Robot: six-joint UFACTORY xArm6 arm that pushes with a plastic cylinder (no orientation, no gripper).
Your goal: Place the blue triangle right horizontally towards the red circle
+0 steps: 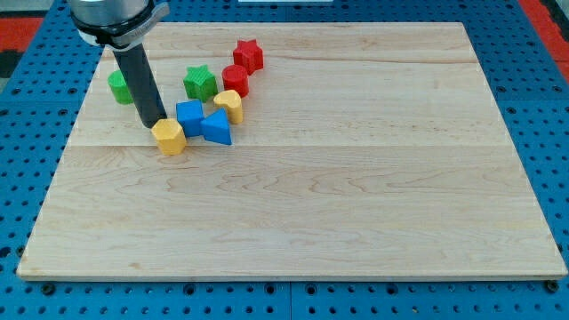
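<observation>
The blue triangle (216,127) lies left of the board's middle, touching a blue cube (189,117) on its left. The red circle (236,80) sits above it, with a yellow block (229,106) between them. My tip (153,124) rests at the upper left edge of a yellow hexagon block (168,137), left of the blue cube and about two block widths left of the blue triangle. The dark rod hides part of a green block (119,87).
A green star (200,83) lies left of the red circle. A red star (248,56) lies above the red circle. The wooden board (356,178) sits on a blue pegboard surface; its left edge is close to the green block.
</observation>
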